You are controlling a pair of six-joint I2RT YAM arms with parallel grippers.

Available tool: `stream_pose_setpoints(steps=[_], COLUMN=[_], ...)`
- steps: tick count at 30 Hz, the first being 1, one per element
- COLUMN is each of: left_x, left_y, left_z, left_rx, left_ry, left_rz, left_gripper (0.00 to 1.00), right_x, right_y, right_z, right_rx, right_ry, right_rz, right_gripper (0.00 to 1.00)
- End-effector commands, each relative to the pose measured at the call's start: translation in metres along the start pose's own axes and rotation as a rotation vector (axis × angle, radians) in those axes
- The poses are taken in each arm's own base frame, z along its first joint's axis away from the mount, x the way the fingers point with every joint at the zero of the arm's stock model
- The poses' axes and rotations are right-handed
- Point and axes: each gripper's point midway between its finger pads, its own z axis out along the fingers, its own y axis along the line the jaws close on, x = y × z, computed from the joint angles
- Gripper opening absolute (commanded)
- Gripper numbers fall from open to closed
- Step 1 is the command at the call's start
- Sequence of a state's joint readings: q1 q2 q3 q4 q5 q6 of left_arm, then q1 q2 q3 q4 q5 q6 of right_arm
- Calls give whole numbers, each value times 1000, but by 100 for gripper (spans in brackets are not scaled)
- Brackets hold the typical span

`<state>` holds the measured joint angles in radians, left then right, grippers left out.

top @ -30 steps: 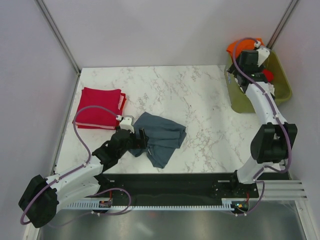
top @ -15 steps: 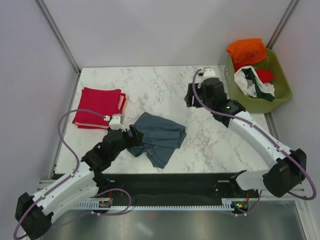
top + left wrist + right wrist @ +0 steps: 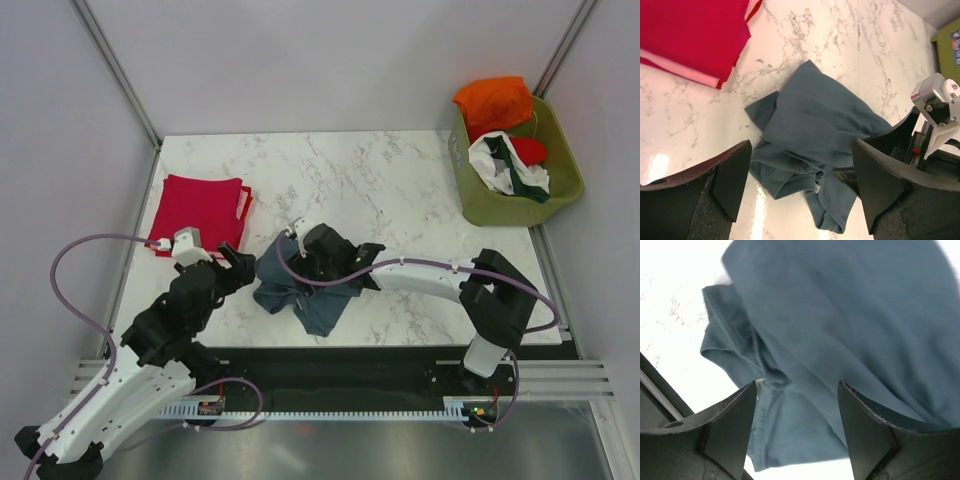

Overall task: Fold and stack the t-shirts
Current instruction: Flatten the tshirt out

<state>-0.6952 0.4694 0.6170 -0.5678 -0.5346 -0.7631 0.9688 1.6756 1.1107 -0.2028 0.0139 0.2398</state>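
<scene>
A slate blue-grey t-shirt [image 3: 312,300] lies crumpled near the table's front edge, its bunched hem towards the left wrist view [image 3: 812,130]. A crimson red t-shirt [image 3: 200,210], folded to a rectangle, rests at the left [image 3: 690,35]. My left gripper [image 3: 240,268] hovers open just left of the blue shirt, nothing between its fingers [image 3: 800,172]. My right gripper [image 3: 303,272] reaches across from the right and hangs open directly over the blue shirt [image 3: 815,325], the cloth filling the gap between its fingers [image 3: 797,407].
An olive-green basket [image 3: 565,175] stands at the back right corner, holding an orange shirt [image 3: 493,100], a white one [image 3: 505,160] and a red one [image 3: 530,150]. The right arm [image 3: 420,275] stretches low across the table's front. Walls close the back and sides.
The right arm swung from the basket across the table down onto the blue shirt. The left gripper drew back left, off the shirt's edge.
</scene>
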Motion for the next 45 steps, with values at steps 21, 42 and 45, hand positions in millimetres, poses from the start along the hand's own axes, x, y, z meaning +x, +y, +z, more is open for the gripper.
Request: stream_pose_setpoints(steps=[21,42,45], left_x=[87,106,112], left_y=[39,19,14], left_z=[15,47,55], left_rx=[-117,-99,-93], left_ry=[207,259,281], left_rz=[-133,-83,-65], left_gripper=[86,77,76], right_x=[-30,-29,-9], right_y=[7,-161,-191], right_z=[47,-43,-60], right_rx=[31,180,259], right_ry=[-78,-329,-362], right_rz=[-118,628,700], right_gripper=[58,0,1])
